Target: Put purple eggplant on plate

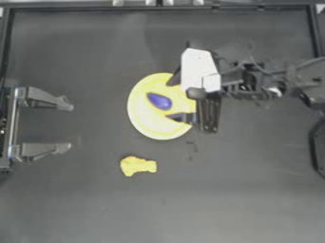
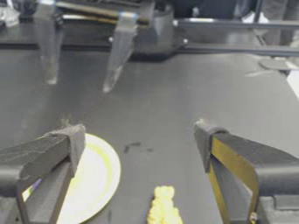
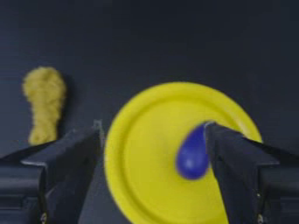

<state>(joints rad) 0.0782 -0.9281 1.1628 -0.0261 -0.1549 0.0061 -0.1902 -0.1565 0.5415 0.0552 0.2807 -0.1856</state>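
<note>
Dark table: purple eggplant, light, glossy, likely slippery, lies on plate; grip its belly; right gripper spread; left gripper spread, parked

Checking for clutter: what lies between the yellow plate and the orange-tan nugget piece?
Nothing: in the top view, only bare dark table separates the plate from the nugget piece.

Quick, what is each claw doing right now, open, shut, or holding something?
Left gripper: open, holding nothing, parked at the table's left side.
Right gripper: open over the plate, holding nothing; the purple eggplant lies on the plate.
</note>
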